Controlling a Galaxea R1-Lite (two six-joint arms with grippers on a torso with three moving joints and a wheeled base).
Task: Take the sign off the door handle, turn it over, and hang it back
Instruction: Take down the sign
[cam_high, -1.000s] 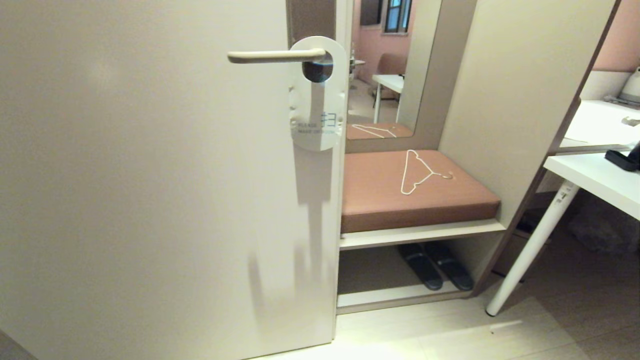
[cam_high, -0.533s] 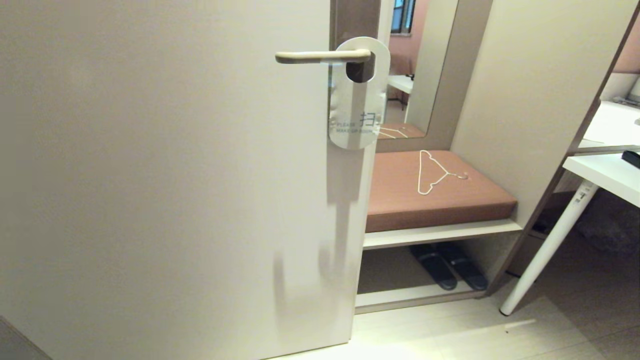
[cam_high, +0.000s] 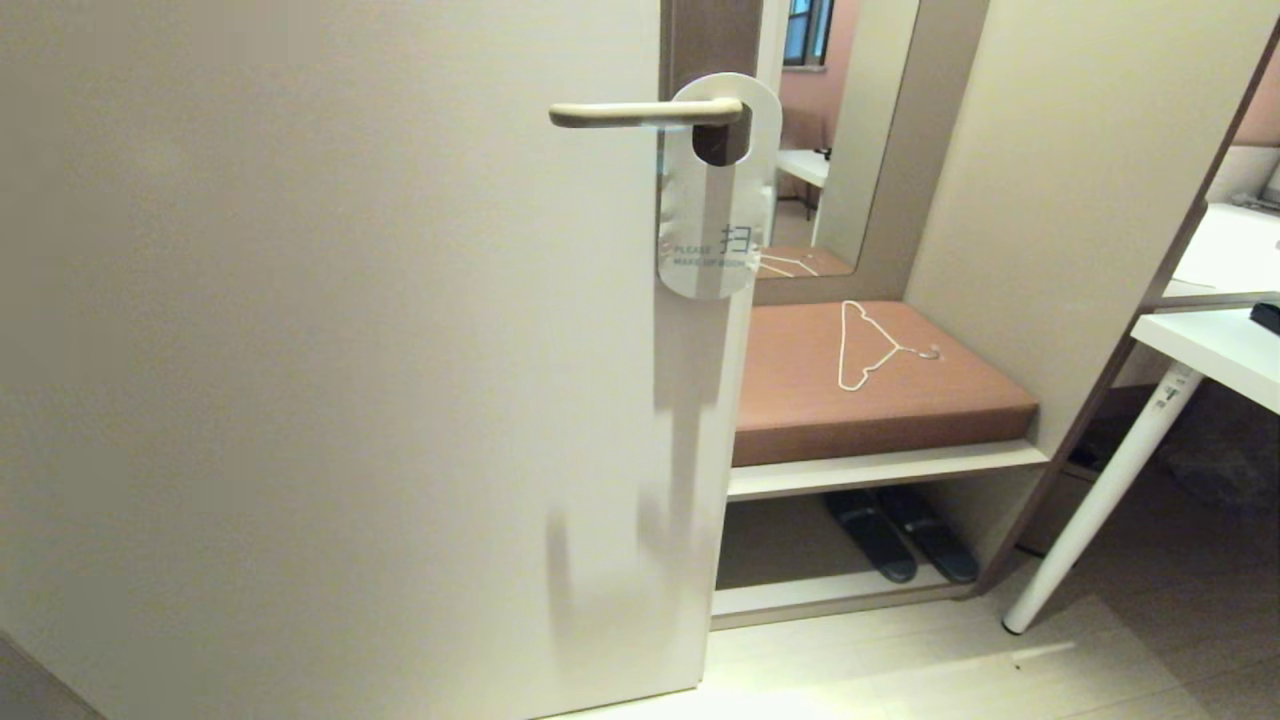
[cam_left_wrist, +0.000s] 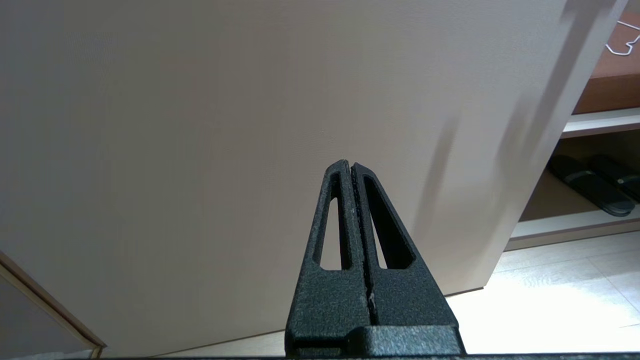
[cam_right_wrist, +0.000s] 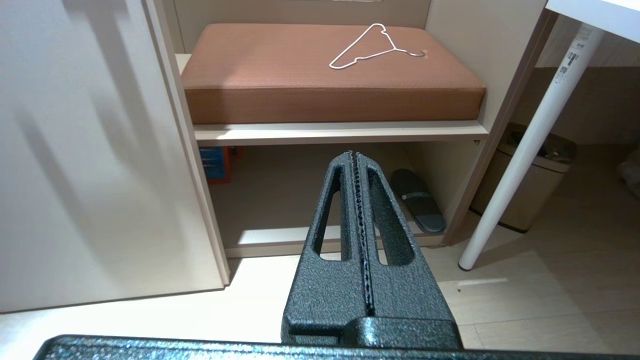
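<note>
The sign (cam_high: 715, 215) hangs by its hole from the door handle (cam_high: 625, 114), white face with blue "PLEASE MAKE UP ROOM" towards me. The cream lever sticks out to the left from a brown-grey plate (cam_high: 708, 40) near the edge of the pale door (cam_high: 330, 380). Neither arm shows in the head view. My left gripper (cam_left_wrist: 349, 165) is shut and empty, low down, facing the bare lower door panel. My right gripper (cam_right_wrist: 354, 154) is shut and empty, low down, pointing at the open shelf under the bench. The sign and handle are out of both wrist views.
Right of the door stands a bench with a brown cushion (cam_high: 880, 385) and a white wire hanger (cam_high: 865, 345) on it, dark slippers (cam_high: 900, 535) below, a mirror (cam_high: 810, 140) behind. A white table (cam_high: 1215, 355) with a slanted leg (cam_high: 1100, 500) is at far right, a bin (cam_right_wrist: 540, 175) beyond it.
The whole head view has shifted: door, handle and sign sit further right in the picture than a second ago, so the camera moved. Little differs over the last half second.
</note>
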